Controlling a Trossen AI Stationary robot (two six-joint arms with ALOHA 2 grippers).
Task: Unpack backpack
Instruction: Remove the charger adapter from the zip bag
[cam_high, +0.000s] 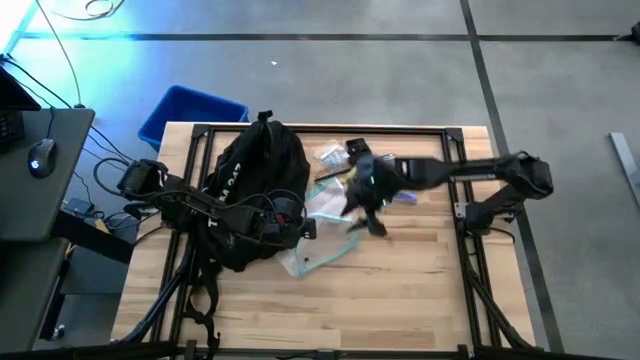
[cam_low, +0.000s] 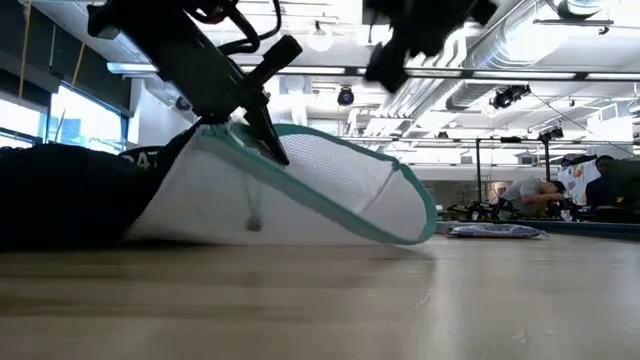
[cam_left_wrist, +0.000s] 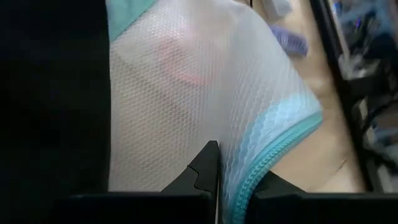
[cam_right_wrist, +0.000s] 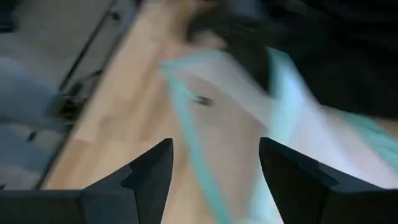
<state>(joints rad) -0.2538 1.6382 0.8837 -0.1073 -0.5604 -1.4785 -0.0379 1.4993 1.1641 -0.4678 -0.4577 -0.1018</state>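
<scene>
Pinching the white mesh pouch with teal zipper trim (cam_low: 330, 185), the left tool (cam_left_wrist: 219, 180) should draw steadily from the large black fabric backpack (cam_high: 255, 185) on the wooden worktop (cam_high: 400, 290), while the right tool (cam_right_wrist: 214, 171) moves quickly, half open and closing, seemingly empty.

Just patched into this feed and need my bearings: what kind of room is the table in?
Likely an open lab or industrial workshop: exposed ceiling ducts and strip lighting, a bare concrete floor, and a desk with a computer mouse beside the wooden table. A person works at a bench behind.
</scene>
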